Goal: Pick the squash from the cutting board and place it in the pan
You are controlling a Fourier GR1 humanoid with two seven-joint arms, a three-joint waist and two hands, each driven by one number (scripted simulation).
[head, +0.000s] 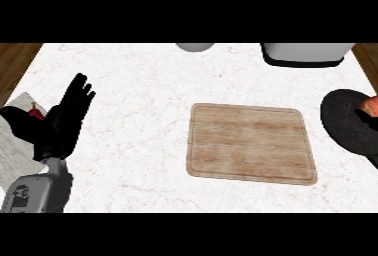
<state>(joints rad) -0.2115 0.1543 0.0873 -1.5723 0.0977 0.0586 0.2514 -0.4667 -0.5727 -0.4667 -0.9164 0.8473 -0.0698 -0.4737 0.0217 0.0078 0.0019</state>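
Pan (347, 127): black, at right edge of counter, one, partly cut off by the view
Squash (371, 105): orange piece showing at the pan's right rim, inside or over it; mostly hidden
Cutting board (251, 143): wooden, one, mid-counter, bare
Left hand (65, 120): at left, fingers straight and slightly apart, pointing up, holding nothing
Right hand: dark shape over the pan near the squash; fingers impossible to tell
Back edge: one grey bowl (195, 47), one white appliance (306, 54)

No words, brand names or numbers can be read anywhere; a small dark round mark on the grey left forearm (40, 192) stays illegible.
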